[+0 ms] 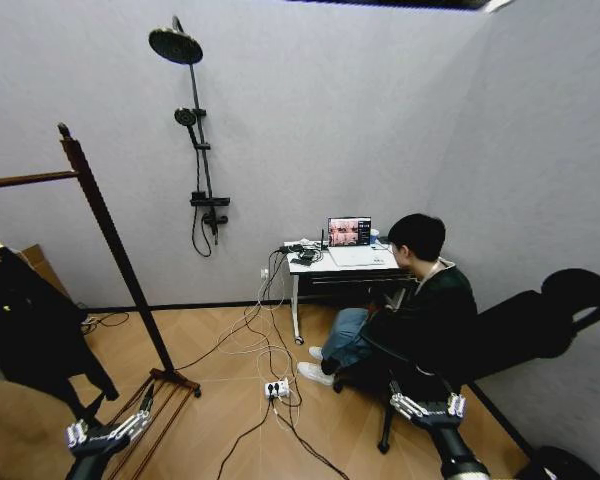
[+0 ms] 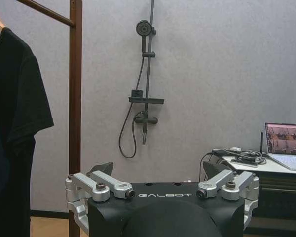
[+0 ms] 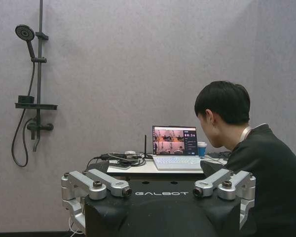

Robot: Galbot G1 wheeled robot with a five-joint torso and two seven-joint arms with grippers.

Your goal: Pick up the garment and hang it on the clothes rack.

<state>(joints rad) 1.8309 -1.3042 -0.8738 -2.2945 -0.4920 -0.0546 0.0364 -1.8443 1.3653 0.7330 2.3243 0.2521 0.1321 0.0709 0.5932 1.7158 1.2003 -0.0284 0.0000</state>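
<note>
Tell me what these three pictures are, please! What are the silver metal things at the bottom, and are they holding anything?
They are a robot's two claws. One picture comes from a camera on its head; there the left claw and right claw hang low, holding nothing. The other two come from cameras on its wrists, each looking out over its own open claw. A black garment hangs on a hanger beside the brown clothes rack. Across the room stand a wall shower and a small desk with a laptop.

One black short-sleeved garment on a light wooden hanger [image 2: 17, 103] is counted, and one tall red-brown wooden clothes rack [image 1: 115, 250]. Two metal-fingered robot hands are seen, left [image 1: 108, 432] and right [image 1: 427, 408]. One white worktop [image 1: 342, 262] carries one open laptop [image 1: 351, 240].
</note>
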